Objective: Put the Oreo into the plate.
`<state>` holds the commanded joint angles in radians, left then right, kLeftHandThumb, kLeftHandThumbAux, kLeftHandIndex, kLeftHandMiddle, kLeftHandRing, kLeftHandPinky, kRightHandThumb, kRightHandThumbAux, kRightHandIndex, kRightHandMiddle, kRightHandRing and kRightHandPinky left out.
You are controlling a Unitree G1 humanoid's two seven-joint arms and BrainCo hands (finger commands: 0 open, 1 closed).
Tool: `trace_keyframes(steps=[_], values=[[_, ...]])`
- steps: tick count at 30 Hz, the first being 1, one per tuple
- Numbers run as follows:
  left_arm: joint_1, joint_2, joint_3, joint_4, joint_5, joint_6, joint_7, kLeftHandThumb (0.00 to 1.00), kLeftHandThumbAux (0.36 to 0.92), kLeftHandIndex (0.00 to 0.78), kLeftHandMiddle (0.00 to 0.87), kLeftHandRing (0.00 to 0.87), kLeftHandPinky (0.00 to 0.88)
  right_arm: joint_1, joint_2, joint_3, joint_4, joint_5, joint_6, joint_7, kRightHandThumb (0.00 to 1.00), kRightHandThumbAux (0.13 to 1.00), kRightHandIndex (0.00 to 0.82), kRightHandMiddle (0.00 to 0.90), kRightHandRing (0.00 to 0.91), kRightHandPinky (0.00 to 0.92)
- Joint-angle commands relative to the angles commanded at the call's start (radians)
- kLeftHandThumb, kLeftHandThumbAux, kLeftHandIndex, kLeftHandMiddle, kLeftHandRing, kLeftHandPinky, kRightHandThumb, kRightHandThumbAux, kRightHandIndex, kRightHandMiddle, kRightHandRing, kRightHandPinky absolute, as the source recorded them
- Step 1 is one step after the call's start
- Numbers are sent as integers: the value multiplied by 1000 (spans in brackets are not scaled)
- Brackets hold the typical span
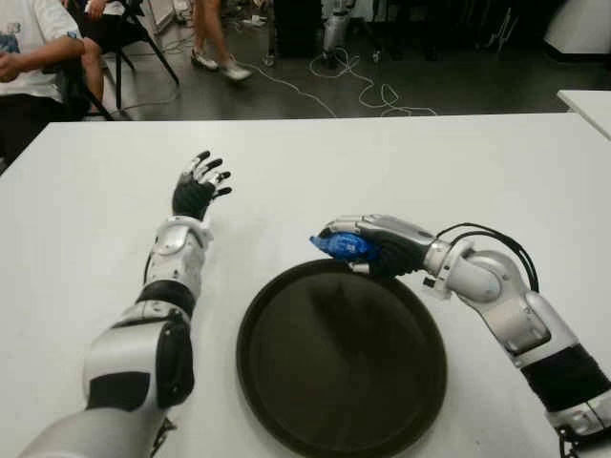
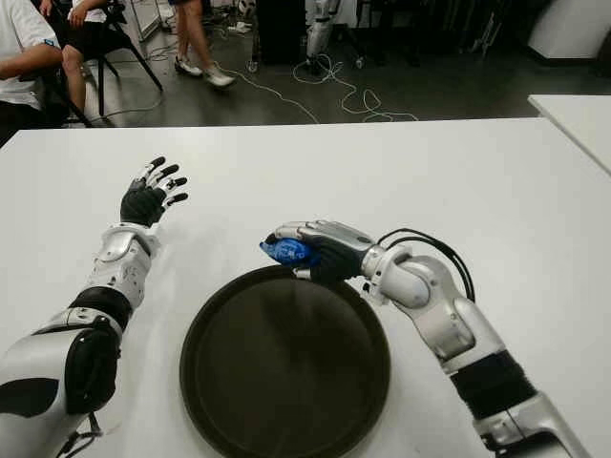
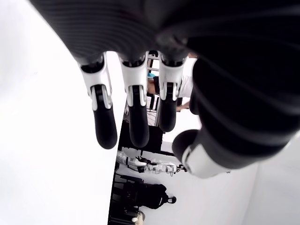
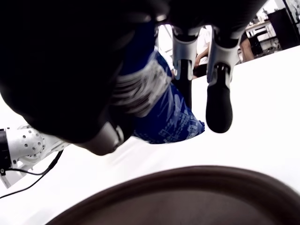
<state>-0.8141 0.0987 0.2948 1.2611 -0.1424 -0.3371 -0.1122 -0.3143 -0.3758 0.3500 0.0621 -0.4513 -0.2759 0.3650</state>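
The right hand (image 1: 368, 243) has its fingers closed around the blue Oreo packet (image 1: 341, 245) at the far rim of the dark round plate (image 1: 286, 401), apparently poised for dropping it in, while the left hand (image 1: 199, 187), fingers spread and holding nothing, shows left of the plate

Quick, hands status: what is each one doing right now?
Left hand: open, fingers spread, holding nothing, out over the white table.
Right hand: closed on the blue Oreo pack, at the far rim of the plate.
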Motion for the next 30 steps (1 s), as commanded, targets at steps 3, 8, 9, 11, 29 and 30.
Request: trace_keyframes(steps=[3, 8, 9, 11, 29, 30], values=[[-2, -1, 0, 0, -1, 3, 2, 126, 790, 147, 208, 254, 346, 11, 20, 1, 15, 0, -23, -45, 701, 731, 423, 726, 767, 768], [-4, -5, 1, 0, -3, 5, 9, 107, 796, 160, 215, 253, 342, 16, 41, 6, 60, -5, -56, -88, 703, 731, 424, 726, 774, 773], [-5, -5, 1, -1, -4, 6, 9, 106, 796, 160, 215, 252, 341, 15, 43, 4, 65, -4, -61, -92, 703, 731, 424, 727, 775, 775], [-5, -6, 2, -1, -5, 7, 9, 103, 794, 163, 214, 250, 340, 14, 46, 2, 73, -4, -68, -98, 704, 730, 425, 725, 771, 774], [-5, -4, 0, 3, -1, 0, 6, 119, 808, 150, 205, 249, 338, 7, 68, -2, 123, 11, -112, -122, 704, 730, 431, 709, 724, 722], [-6, -4, 0, 3, -1, 0, 7, 119, 807, 152, 208, 251, 340, 6, 68, -2, 127, 12, -118, -122, 704, 729, 432, 714, 727, 722]])
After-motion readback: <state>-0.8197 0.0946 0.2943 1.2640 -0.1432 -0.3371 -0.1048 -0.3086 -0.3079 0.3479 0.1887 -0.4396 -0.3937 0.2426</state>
